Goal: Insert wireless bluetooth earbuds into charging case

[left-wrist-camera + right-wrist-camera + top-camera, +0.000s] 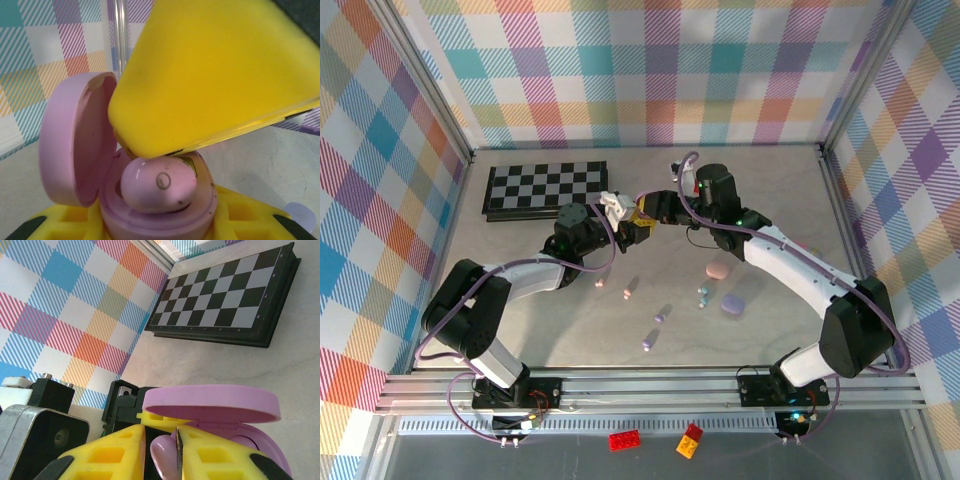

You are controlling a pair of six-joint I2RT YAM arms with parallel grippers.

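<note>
You're mid-insert: one pink earbud (157, 185) is sitting in the well of the open pink case (75, 140), already released. Several earbuds (648, 342) are lying loose on the desk (580, 345). Right end effector (161, 452) is at that bud, partly open. Left end effector (160, 227) is clamping the case base, narrowly open.
</note>
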